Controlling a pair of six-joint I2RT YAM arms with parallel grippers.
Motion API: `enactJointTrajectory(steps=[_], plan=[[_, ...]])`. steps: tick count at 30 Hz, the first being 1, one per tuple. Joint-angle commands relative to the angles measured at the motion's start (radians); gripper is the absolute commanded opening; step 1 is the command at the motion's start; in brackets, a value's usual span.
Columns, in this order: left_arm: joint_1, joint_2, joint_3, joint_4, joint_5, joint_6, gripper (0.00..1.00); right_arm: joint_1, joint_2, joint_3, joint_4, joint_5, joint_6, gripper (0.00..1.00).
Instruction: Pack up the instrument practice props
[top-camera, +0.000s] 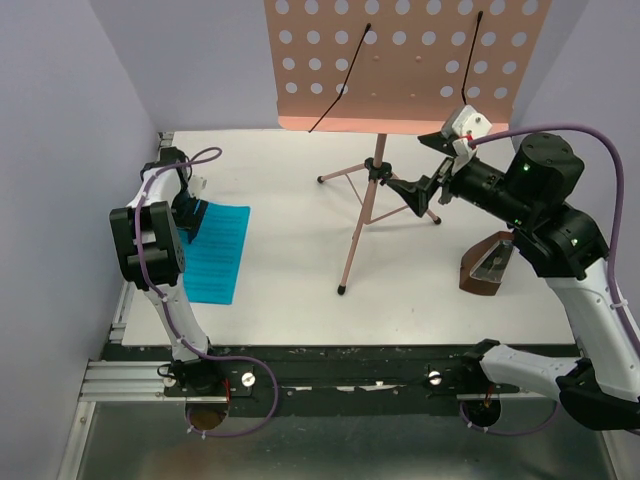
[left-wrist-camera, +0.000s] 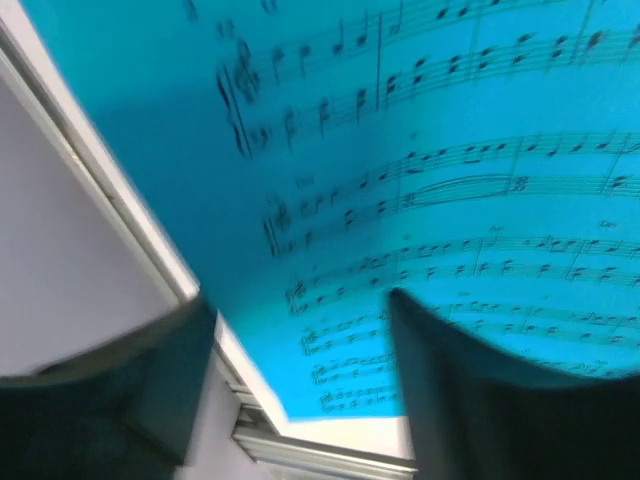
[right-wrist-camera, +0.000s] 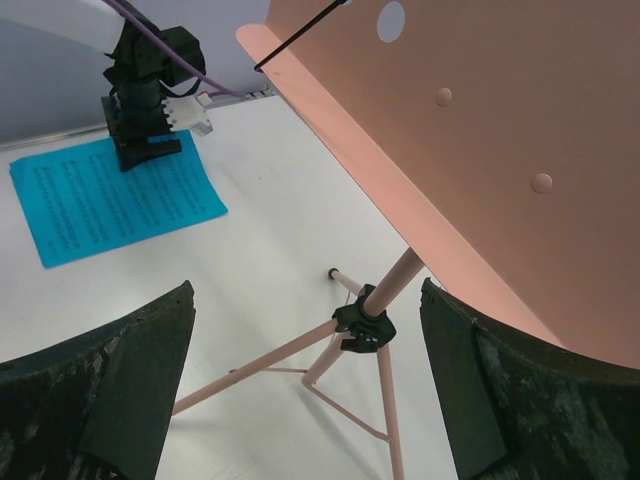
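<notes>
The pink perforated music stand (top-camera: 400, 60) stands at the back centre on thin tripod legs (top-camera: 358, 235). My right gripper (top-camera: 415, 190) is open, higher than the stand's black tripod hub (right-wrist-camera: 362, 328) and just to its right. The hub shows between the spread fingers (right-wrist-camera: 130, 380) in the right wrist view, untouched. The bright blue paper sheet (top-camera: 220, 255), printed with music, lies flat at the left. My left gripper (top-camera: 190, 215) is open, low over the sheet's far left edge (left-wrist-camera: 420, 150). The dark-brown wedge block (top-camera: 490, 265) sits on the table at the right, under my right arm.
Grey walls close in the white table (top-camera: 300, 310) on the left, back and right. A metal rail (top-camera: 150, 380) runs along the near edge by the arm bases. The stand's desk (right-wrist-camera: 480, 130) is just beyond my right gripper.
</notes>
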Motion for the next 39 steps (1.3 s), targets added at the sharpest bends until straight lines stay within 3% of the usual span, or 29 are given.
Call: enactJointTrajectory(steps=[1,7,10,14,17,22,24,27,31,36,39], plan=[[0.007,-0.062,-0.017,0.006,-0.071,-0.002,0.99,-0.005,-0.021,-0.015,0.019,0.018,-0.017,1.0],[0.005,-0.166,-0.054,0.003,-0.081,0.002,0.99,-0.003,-0.066,-0.053,0.014,0.049,-0.002,1.0],[0.007,-0.284,-0.099,0.032,-0.001,0.015,0.99,-0.005,-0.121,-0.096,-0.013,0.072,0.038,1.0],[-0.028,-0.464,-0.22,0.182,0.153,0.093,0.99,-0.005,-0.225,-0.191,-0.075,0.129,0.073,0.97],[-0.119,-0.535,-0.291,0.215,0.299,0.209,0.99,-0.008,-0.277,-0.268,-0.133,0.18,0.164,0.93],[-0.26,-0.61,-0.389,0.292,0.586,0.235,0.99,-0.083,-0.34,-0.42,-0.15,0.215,0.279,0.91],[-0.343,-0.608,-0.406,0.359,0.552,0.203,0.99,-0.187,-0.336,-0.46,-0.149,0.154,0.339,0.9],[-0.426,-0.535,-0.356,0.352,0.521,0.189,0.95,-0.375,-0.284,-0.491,-0.142,-0.065,0.472,0.87],[-0.48,-0.454,-0.308,0.379,0.528,0.191,0.92,-0.514,-0.131,-0.489,-0.081,-0.347,0.465,0.84],[-0.521,-0.342,-0.204,0.447,0.529,0.193,0.89,-0.554,0.133,-0.399,0.067,-0.748,0.521,0.76],[-0.546,-0.267,-0.121,0.463,0.541,0.208,0.88,-0.554,0.244,-0.374,0.213,-0.821,0.7,0.71]])
